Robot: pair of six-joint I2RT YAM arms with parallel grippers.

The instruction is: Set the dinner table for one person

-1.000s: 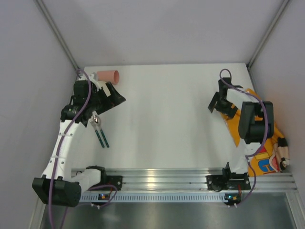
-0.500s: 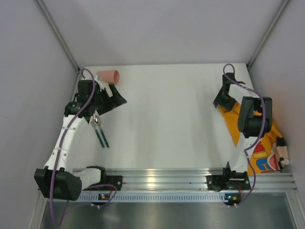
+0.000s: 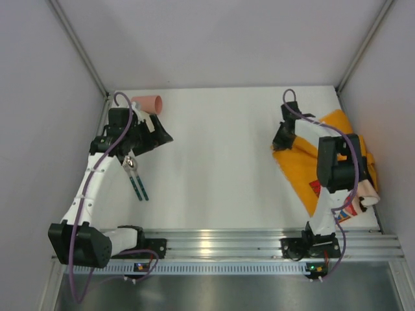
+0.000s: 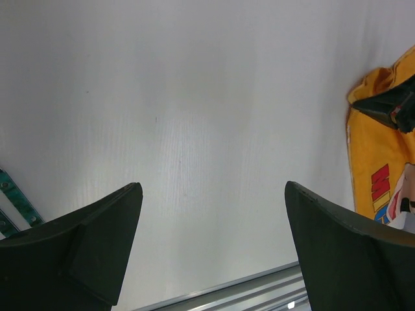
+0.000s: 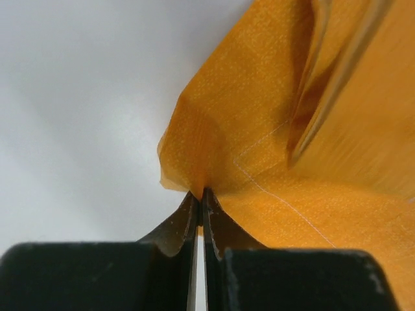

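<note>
The dinner table (image 3: 220, 168) is a matte white top. An orange cartoon placemat (image 3: 324, 162) lies rumpled at its right side. My right gripper (image 3: 281, 140) is shut on the mat's left corner, and in the right wrist view that gripper (image 5: 201, 193) pinches the orange fabric (image 5: 292, 129) just above the white top (image 5: 78, 97). My left gripper (image 3: 157, 129) hovers open at the far left with nothing in it. In the left wrist view its fingers (image 4: 97, 246) frame bare table (image 4: 194, 97), and the placemat (image 4: 376, 155) shows at the right edge.
A pink cup (image 3: 148, 102) lies on its side in the far left corner, just behind the left gripper. Cutlery with green handles (image 3: 137, 179) lies on the left, near the left arm. A silver rail (image 3: 220, 243) runs along the near edge. Grey walls close in both sides.
The right gripper has shut on the placemat's corner and drawn it left and toward the table's middle, bunching the mat up. The left arm has hardly moved and stays open.
</note>
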